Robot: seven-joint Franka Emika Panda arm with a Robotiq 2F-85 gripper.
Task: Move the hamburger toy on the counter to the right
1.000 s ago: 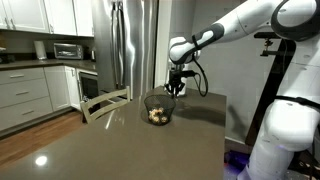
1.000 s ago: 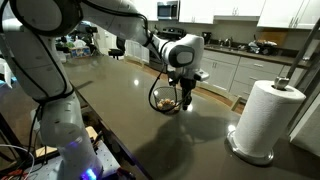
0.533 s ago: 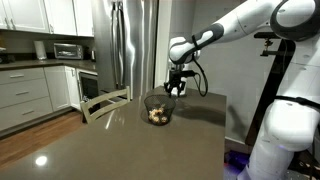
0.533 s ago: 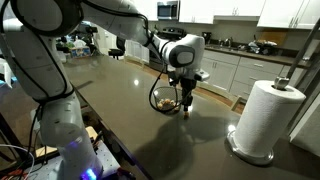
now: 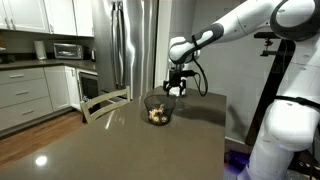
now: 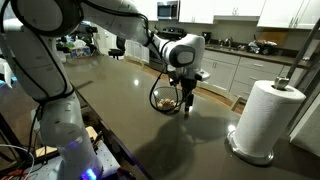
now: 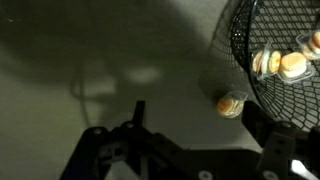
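Wrist view is showing you the fingers [image 7: 265,130] spread wide and holding nothing. The hamburger toy [image 7: 231,104] is lying on the surface [image 7: 90,60] below them, close to the finger nearer the bowl [image 7: 240,40] and just outside its rim. Over the last second, in both exterior views, you have been opening the fingers and rising slightly, so they are now spread well above the toy. You have just let go of the toy, and are not descending to grasp it.
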